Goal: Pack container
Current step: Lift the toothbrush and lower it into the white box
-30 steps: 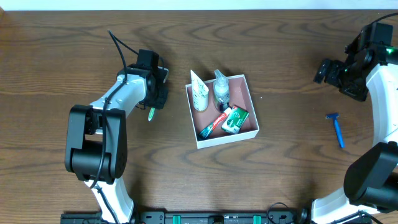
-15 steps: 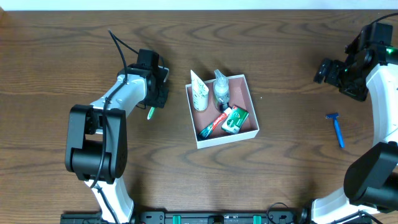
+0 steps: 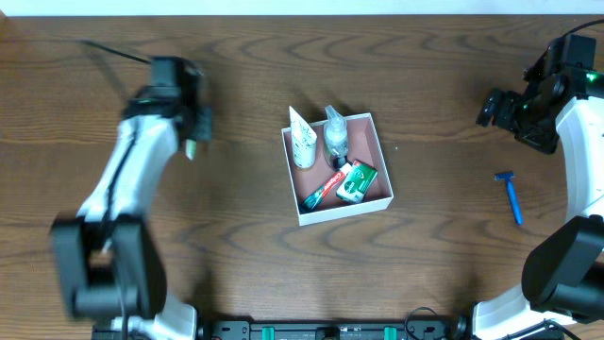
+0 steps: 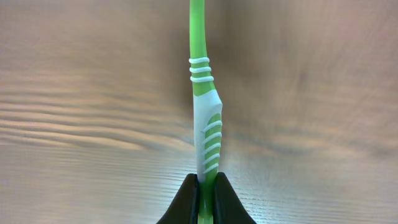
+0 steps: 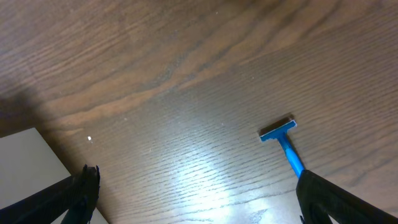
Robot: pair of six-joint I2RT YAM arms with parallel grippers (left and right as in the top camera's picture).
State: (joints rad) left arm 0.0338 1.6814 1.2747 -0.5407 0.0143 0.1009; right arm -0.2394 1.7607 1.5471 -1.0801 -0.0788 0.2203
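Left gripper (image 4: 206,186) is closed on the end of a green-and-white toothbrush (image 4: 204,124), which is pointed straight out from the jaws. The arm is seen at the table's (image 3: 236,236) left side, well apart from the container (image 3: 344,212). The container is located mid-table; a white tube (image 3: 302,142), clear bottle (image 3: 336,137), red toothpaste (image 3: 323,189) and green soap box (image 3: 356,181) are packed inside. Right gripper (image 5: 196,193) is held wide open, nothing gripped. A blue razor (image 5: 283,140) is left flat on the table near it.

Bare table (image 3: 444,189) between container (image 3: 345,212) and blue razor (image 3: 512,196)
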